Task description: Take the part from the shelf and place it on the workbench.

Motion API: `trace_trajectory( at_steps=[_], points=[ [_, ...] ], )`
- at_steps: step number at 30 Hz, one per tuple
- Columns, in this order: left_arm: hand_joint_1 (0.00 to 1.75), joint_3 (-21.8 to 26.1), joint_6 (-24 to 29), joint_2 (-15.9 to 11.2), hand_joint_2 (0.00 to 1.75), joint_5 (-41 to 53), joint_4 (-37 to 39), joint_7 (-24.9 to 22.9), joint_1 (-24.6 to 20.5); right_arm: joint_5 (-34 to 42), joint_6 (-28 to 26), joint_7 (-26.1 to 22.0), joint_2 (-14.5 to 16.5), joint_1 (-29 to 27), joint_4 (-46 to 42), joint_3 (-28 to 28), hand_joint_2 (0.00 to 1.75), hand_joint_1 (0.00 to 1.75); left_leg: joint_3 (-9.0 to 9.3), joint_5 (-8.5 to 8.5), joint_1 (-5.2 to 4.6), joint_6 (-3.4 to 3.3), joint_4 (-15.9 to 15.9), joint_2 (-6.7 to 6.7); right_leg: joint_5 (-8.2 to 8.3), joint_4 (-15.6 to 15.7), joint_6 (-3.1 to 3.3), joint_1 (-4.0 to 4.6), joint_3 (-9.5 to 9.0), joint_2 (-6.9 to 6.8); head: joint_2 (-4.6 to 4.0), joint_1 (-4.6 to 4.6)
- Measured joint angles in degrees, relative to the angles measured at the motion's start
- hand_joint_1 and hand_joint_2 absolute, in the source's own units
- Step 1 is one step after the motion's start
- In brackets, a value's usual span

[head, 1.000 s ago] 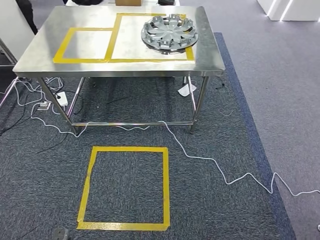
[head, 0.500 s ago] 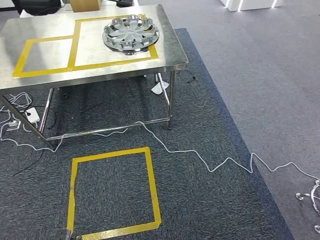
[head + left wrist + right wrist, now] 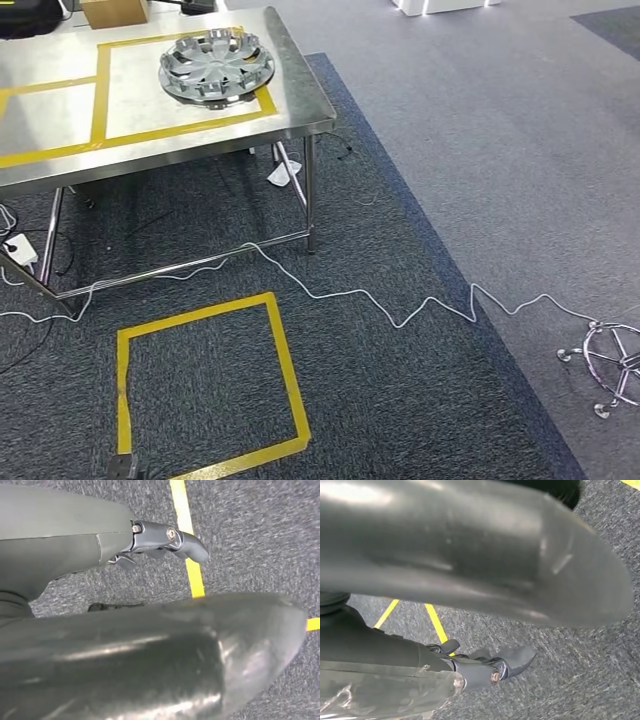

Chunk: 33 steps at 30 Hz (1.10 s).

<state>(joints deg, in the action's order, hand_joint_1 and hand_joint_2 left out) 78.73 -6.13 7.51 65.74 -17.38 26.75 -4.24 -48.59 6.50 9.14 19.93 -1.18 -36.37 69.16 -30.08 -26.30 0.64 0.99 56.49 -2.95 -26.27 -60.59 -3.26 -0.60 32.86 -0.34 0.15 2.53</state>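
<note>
A hubcap [image 3: 216,66] lies flat on the steel workbench [image 3: 302,95], inside the larger taped frame and near the right edge. If this is the part the task means, the placing looks done. No shelf appears in the head view, so I cannot say whether another part waits to be fetched.

Both arms hang low over the carpet. In the left wrist view the left hand [image 3: 166,539] holds nothing: its dark fingers stretch out loosely above a yellow tape line [image 3: 187,545]. In the right wrist view the right hand [image 3: 490,665] is likewise empty, fingers slack and a little curled but apart, though the arm's cover hides much of it, so that reading is less sure.

On the floor before the bench is a taped square [image 3: 207,385], with a white cable [image 3: 362,295] trailing across the carpet toward a chair base [image 3: 613,365] at the right.

What is left, judging by this, is either nothing or a walk to the shelf for another part.
</note>
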Motion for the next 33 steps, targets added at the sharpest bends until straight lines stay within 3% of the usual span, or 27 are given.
trace_trajectory(
  at_steps=[1, 3, 5, 7, 9, 10, 11, 12, 15, 17, 19, 20, 21, 24, 25, 26, 27, 29, 30, 31, 33],
  points=[
    [0.0, -0.03, -0.01, -0.02, 0.0, 0.0, 0.0, 0.0, -0.07, -0.11, 0.03, 0.03, 0.01, 0.04, 0.03, -0.01, 0.0, 0.0, -0.11, 0.14, -0.12, 0.38, 0.05, 0.0, 0.36, 1.47, 0.33, 0.07, -0.72, -0.09, 0.0, 0.01],
    [0.0, -0.07, -0.02, -0.03, 0.0, 0.0, 0.0, 0.0, -0.09, -0.32, 0.03, 0.04, 0.01, 0.05, 0.06, -0.01, 0.0, 0.0, -0.34, 0.59, -0.11, 1.2, -0.08, -0.01, 0.68, 1.63, 1.22, 0.22, -0.27, 0.13, 0.0, -0.02],
    [0.0, -0.09, -0.03, -0.04, 0.0, -0.01, 0.0, 0.0, -0.09, -0.47, 0.03, 0.04, 0.03, 0.07, 0.07, -0.01, 0.0, 0.0, -0.88, -0.33, 0.02, 1.89, 0.52, 0.46, 1.33, 1.8, 2.13, 0.17, 0.32, 0.27, 0.0, -0.07],
    [0.0, -0.09, -0.02, 0.01, 0.0, -0.02, 0.0, 0.0, -0.06, -0.58, 0.04, 0.05, 0.06, 0.15, 0.07, -0.01, 0.0, 0.0, -2.82, -4.38, 0.05, 2.26, 5.04, 1.48, 2.17, 2.0, 2.88, 0.06, 1.22, 0.39, 0.0, -0.35],
    [0.0, -0.1, -0.03, 0.05, 0.0, -0.02, 0.0, 0.0, -0.01, -0.73, 0.07, 0.06, 0.07, 0.19, 0.08, -0.01, 0.0, 0.0, -5.48, -8.91, 0.0, 2.34, 12.3, 2.13, 3.1, 1.99, 3.24, 0.22, 2.5, 0.58, 0.0, -0.55],
    [0.0, -0.11, -0.03, 0.04, 0.0, -0.02, 0.0, 0.0, 0.0, -0.81, 0.08, 0.06, 0.07, 0.19, 0.08, -0.01, 0.0, 0.0, -6.06, -9.89, -0.03, 2.29, 14.56, 2.23, 3.62, 1.98, 3.31, 0.32, 3.18, 0.71, 0.0, -0.56],
    [0.0, -0.11, -0.03, 0.02, 0.0, -0.03, 0.0, 0.0, 0.0, -0.9, 0.08, 0.06, 0.07, 0.19, 0.09, -0.01, 0.0, 0.0, -5.66, -9.8, -0.06, 2.18, 14.92, 2.28, 4.17, 1.96, 3.32, 0.38, 3.86, 0.88, 0.0, -0.55],
    [0.0, -0.12, -0.03, 0.01, 0.0, -0.04, 0.0, 0.0, -0.02, -0.98, 0.08, 0.06, 0.07, 0.19, 0.09, -0.01, 0.0, 0.0, -4.08, -8.73, -0.07, 2.02, 12.97, 2.31, 4.76, 1.96, 3.24, 0.42, 4.53, 1.08, 0.0, -0.56],
    [0.0, -0.17, -0.04, -0.01, 0.0, -0.08, 0.0, 0.03, -0.34, -1.22, 0.08, 0.05, 0.08, 0.24, 0.09, -0.01, 0.0, 0.0, 3.09, -5.15, -0.15, 1.35, 1.58, 2.77, 6.52, 1.85, 2.6, 0.57, 6.14, 1.64, 0.0, -0.52],
    [0.0, -0.21, -0.07, 0.02, 0.0, -0.1, 0.0, 0.09, -0.53, -1.42, 0.09, 0.04, 0.09, 0.25, 0.09, 0.0, 0.0, 0.0, 4.37, -4.44, -0.41, 0.72, -1.2, 3.07, 7.69, 2.15, 1.92, 0.58, 6.45, 1.77, 0.0, -0.42],
    [0.0, -0.22, -0.08, 0.08, 0.0, -0.1, 0.0, 0.11, -0.46, -1.6, 0.2, 0.03, 0.08, 0.2, 0.1, 0.07, 0.0, 0.0, 3.79, -3.26, -0.58, -0.1, -1.07, 2.88, 8.72, 2.87, 1.2, 0.35, 6.43, 1.78, 0.0, -0.4],
    [0.0, -0.22, -0.09, 0.08, 0.0, -0.1, 0.0, 0.11, -0.45, -1.72, 0.26, 0.03, 0.06, 0.16, 0.11, 0.13, 0.0, 0.0, 3.38, -2.58, -0.55, -0.54, -1.12, 2.71, 8.15, 2.66, 0.88, 0.25, 6.69, 1.67, 0.0, -0.38],
    [0.0, -0.22, -0.1, 0.08, 0.0, -0.11, 0.0, 0.11, -0.46, -1.84, 0.32, 0.03, 0.04, 0.14, 0.13, 0.2, 0.0, 0.0, 2.81, -1.87, -0.45, -0.91, -1.2, 2.55, 6.4, 1.33, 0.61, 0.2, 7.28, 1.5, 0.0, -0.32],
    [0.0, -0.2, -0.14, 0.04, 0.0, -0.16, 0.0, 0.13, -0.4, -2.16, 0.42, -0.04, 0.03, 0.16, 0.14, 0.3, 0.0, 0.0, 0.59, 0.05, -0.36, -1.31, -1.18, 2.24, -2.35, -8.92, -0.09, 0.09, 9.89, 0.95, 0.0, -0.07],
    [0.0, -0.2, -0.14, 0.05, 0.0, -0.17, 0.0, 0.13, -0.37, -2.28, 0.48, -0.09, 0.03, 0.16, 0.15, 0.33, 0.0, 0.0, -0.22, 0.69, -0.36, -1.25, -1.14, 2.13, -3.84, -12.18, -0.23, 0.08, 10.13, 0.89, 0.0, -0.06],
    [0.0, -0.21, -0.14, 0.06, 0.0, -0.17, 0.0, 0.13, -0.35, -2.41, 0.56, -0.14, 0.03, 0.16, 0.16, 0.39, 0.0, 0.0, -1.04, 1.33, -0.37, -1.15, -1.1, 2.03, -3.98, -13.88, -0.29, 0.07, 9.51, 0.87, 0.0, -0.07],
    [0.0, -0.21, -0.14, 0.08, 0.0, -0.17, 0.0, 0.13, -0.35, -2.54, 0.63, -0.2, 0.03, 0.16, 0.17, 0.48, 0.0, 0.0, -1.83, 1.97, -0.36, -0.99, -1.07, 1.95, -3.06, -13.51, -0.29, 0.04, 7.82, 0.85, 0.0, -0.05],
    [0.0, -0.22, -0.14, 0.08, 0.0, -0.17, -0.01, 0.13, -0.37, -2.79, 0.79, -0.4, 0.02, 0.25, 0.19, 0.63, 0.0, 0.0, -3.1, 3.12, -0.33, -0.52, -1.01, 1.89, -1.26, -6.93, -0.22, -0.06, 1.57, 0.68, 0.0, -0.07],
    [0.0, -0.22, -0.14, 0.07, 0.0, -0.17, -0.02, 0.13, -0.37, -2.92, 0.86, -0.53, 0.02, 0.38, 0.2, 0.69, 0.0, 0.0, -3.5, 3.58, -0.37, -0.21, -0.92, 1.89, -1.48, -2.48, -0.12, -0.03, -1.8, 0.65, 0.0, -0.06],
    [0.0, -0.22, -0.14, 0.05, 0.0, -0.17, -0.03, 0.13, -0.38, -3.06, 0.94, -0.63, 0.03, 0.52, 0.21, 0.76, 0.0, 0.0, -3.69, 4.01, -0.42, 0.12, -0.86, 1.88, -2.09, 0.89, 0.06, 0.03, -4.06, 0.66, 0.0, -0.12],
    [0.0, -0.22, -0.15, 0.04, 0.0, -0.17, -0.06, 0.14, -0.46, -3.29, 1.09, -0.82, 0.05, 0.73, 0.23, 0.94, 0.0, 0.0, -3.84, 4.84, -0.45, 0.81, -0.87, 1.87, -2.89, 3.41, 0.78, 0.32, -5.28, 0.81, -0.01, -0.18]
  ],
)
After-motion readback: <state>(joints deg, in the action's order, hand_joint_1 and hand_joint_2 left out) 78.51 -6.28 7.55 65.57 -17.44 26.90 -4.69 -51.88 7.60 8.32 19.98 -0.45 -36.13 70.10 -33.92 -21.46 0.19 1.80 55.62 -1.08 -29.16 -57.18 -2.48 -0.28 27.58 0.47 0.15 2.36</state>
